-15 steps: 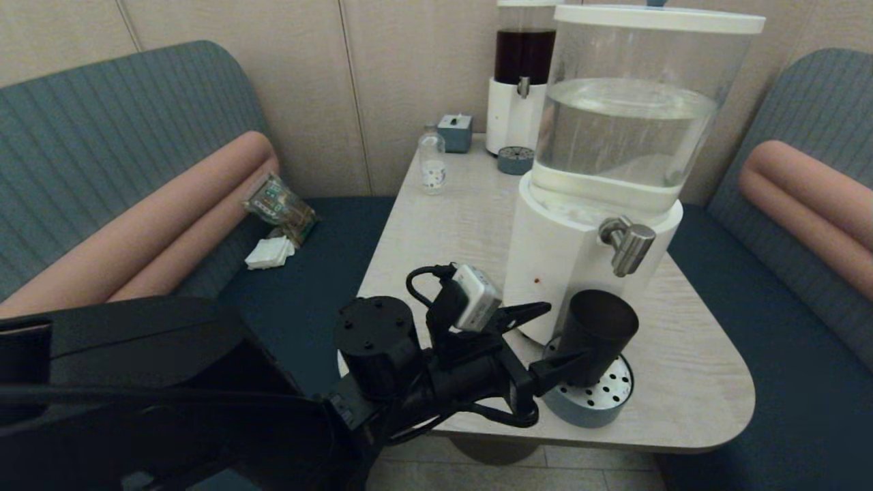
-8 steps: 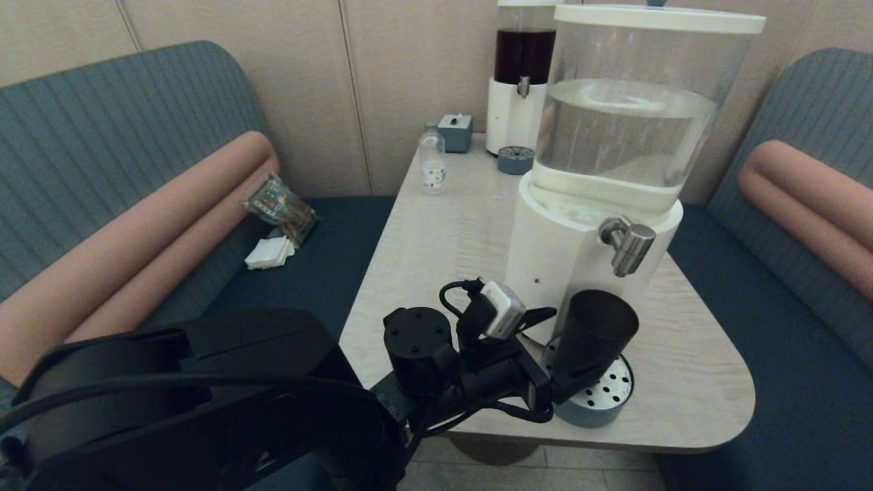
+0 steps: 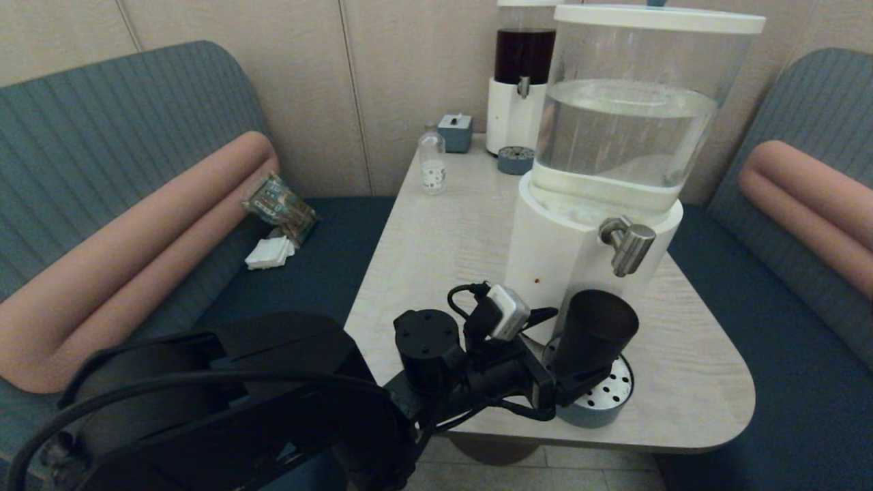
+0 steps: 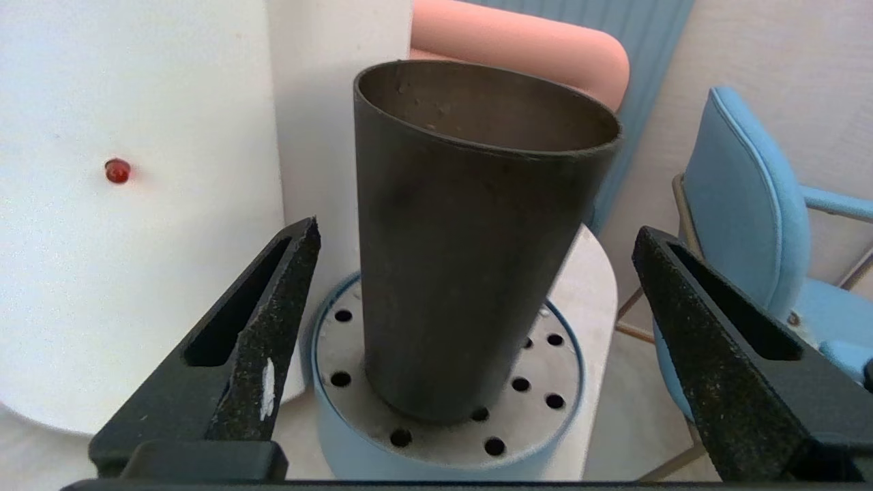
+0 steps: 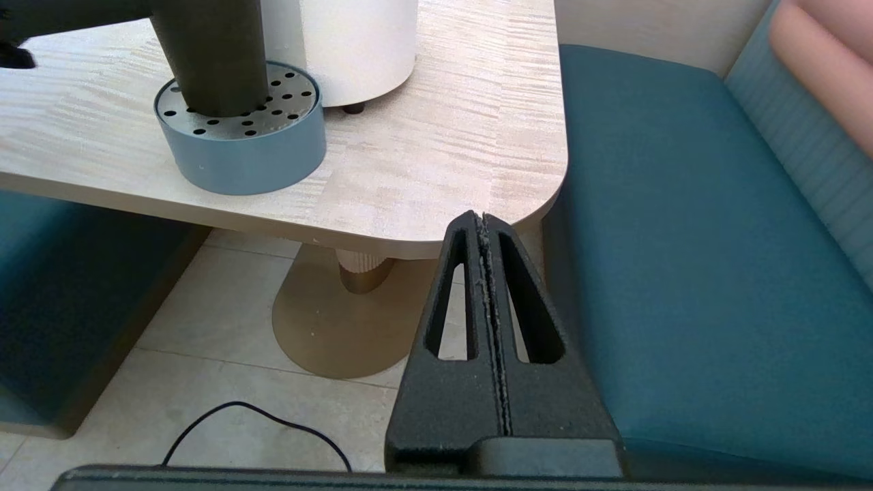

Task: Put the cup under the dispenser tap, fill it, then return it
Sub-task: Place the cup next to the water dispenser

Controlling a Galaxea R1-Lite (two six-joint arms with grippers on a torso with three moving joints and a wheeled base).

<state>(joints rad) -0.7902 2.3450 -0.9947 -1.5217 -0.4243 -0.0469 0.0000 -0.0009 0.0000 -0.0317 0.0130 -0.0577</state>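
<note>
The black cup [image 3: 593, 334] stands upright on the round perforated drip tray [image 3: 603, 408], just below and slightly left of the steel dispenser tap [image 3: 627, 244] of the big white-based dispenser [image 3: 556, 252]. My left gripper [image 3: 576, 344] is open at the cup's lower half. In the left wrist view the cup [image 4: 470, 259] sits between the fingers of the left gripper [image 4: 477, 230] with a gap on each side. My right gripper [image 5: 483, 218] is shut and empty, parked below the table's front right corner. From there the cup [image 5: 211, 54] and tray [image 5: 245, 160] show.
A slimmer dark-liquid dispenser [image 3: 522, 75], its small tray [image 3: 515, 160], a clear bottle [image 3: 432, 167] and a blue-grey box [image 3: 455, 131] stand at the table's back. A snack packet [image 3: 279, 201] and napkins [image 3: 269, 252] lie on the left bench. The tray sits near the front edge.
My left arm has moved right and down, bringing its open fingers closer around the cup. The cup and tray have stayed in place.
</note>
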